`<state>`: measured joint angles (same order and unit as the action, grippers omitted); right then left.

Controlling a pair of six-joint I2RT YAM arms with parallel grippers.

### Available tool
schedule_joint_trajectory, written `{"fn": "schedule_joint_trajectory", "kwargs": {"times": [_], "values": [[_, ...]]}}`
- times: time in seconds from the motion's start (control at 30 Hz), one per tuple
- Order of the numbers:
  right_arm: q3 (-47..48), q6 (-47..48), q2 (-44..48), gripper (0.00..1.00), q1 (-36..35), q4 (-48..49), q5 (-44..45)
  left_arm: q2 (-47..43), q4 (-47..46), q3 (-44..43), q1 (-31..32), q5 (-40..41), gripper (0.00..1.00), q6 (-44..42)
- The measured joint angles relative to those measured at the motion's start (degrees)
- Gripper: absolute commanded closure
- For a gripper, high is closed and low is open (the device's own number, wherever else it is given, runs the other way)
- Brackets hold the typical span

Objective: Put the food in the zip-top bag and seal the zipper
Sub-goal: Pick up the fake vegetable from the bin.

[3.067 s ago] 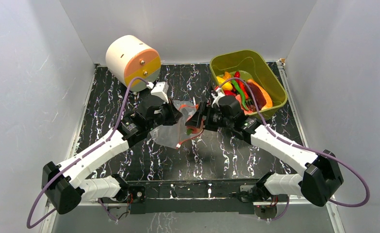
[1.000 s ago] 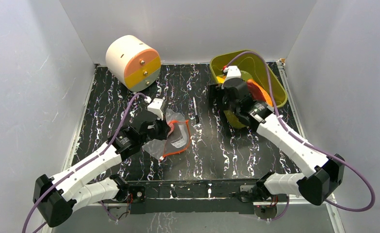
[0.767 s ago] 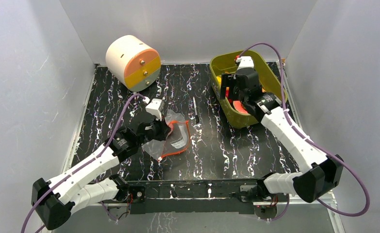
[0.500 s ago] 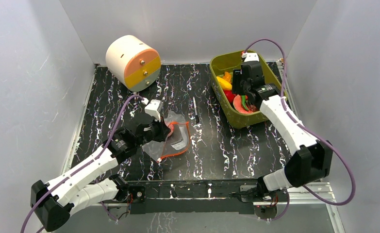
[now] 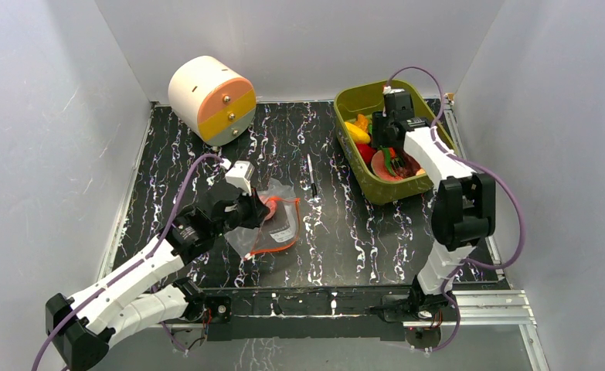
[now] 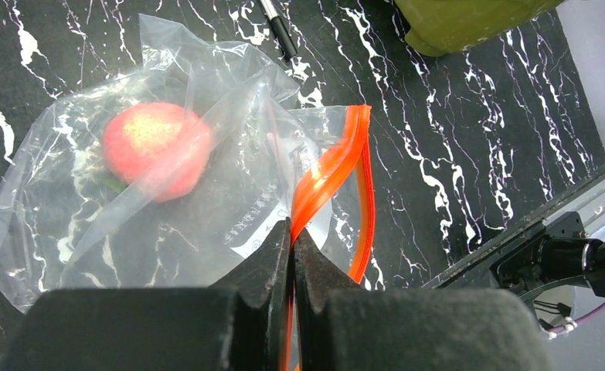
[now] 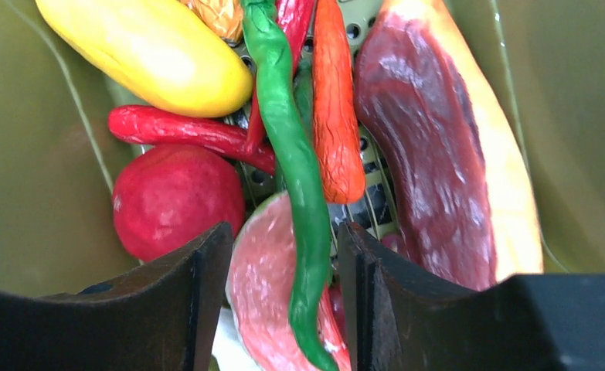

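Note:
The clear zip-top bag (image 5: 274,226) (image 6: 168,201) lies on the black marbled table with a pink-orange peach (image 6: 156,151) inside. My left gripper (image 5: 257,213) (image 6: 291,232) is shut on the orange-red zipper (image 6: 331,166) at the bag's mouth. My right gripper (image 5: 384,141) (image 7: 283,236) is down in the olive-green tub (image 5: 361,97). Its jaws are partly open above a pink slice (image 7: 256,278) and the long green pepper (image 7: 291,154) lying over it. Round them lie a yellow piece (image 7: 160,54), a red chili (image 7: 183,131), an orange piece (image 7: 334,116) and a round red fruit (image 7: 175,197).
A cream cylinder with an orange and yellow face (image 5: 210,97) stands at the back left. A thin black stick (image 5: 311,176) (image 6: 277,27) lies between bag and tub. A dark red and yellow piece (image 7: 430,154) fills the tub's right side. White walls enclose the table.
My right arm left the bag, swung back into the tub and is opening its jaws over the slice and pepper. My left gripper kept the zipper and drew the bag slightly nearer.

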<state>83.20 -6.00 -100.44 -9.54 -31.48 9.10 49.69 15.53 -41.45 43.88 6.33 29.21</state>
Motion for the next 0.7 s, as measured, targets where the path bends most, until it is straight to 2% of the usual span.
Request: {"fn": "schedule_joint_trajectory", "kwargs": {"times": [0.2, 0.33, 0.53, 0.7], "values": [[5.6, 1.9, -7.4, 0.4, 1.2, 0.0, -2.7, 1.0, 0.0, 0.0, 0.0, -0.1, 1.0, 0.4], [10.4, 3.3, -12.5, 0.4, 2.7, -0.1, -4.7, 2.6, 0.2, -0.3, 0.0, -0.3, 1.0, 0.1], [12.0, 4.4, -15.6, 0.4, 4.7, -1.0, -7.7, 2.9, 0.3, -0.6, 0.0, -0.7, 1.0, 0.2], [12.0, 4.5, -16.7, 0.46, 5.6, -1.3, -11.0, 2.4, 0.2, -0.6, 0.0, -1.0, 1.0, 0.6]]}}
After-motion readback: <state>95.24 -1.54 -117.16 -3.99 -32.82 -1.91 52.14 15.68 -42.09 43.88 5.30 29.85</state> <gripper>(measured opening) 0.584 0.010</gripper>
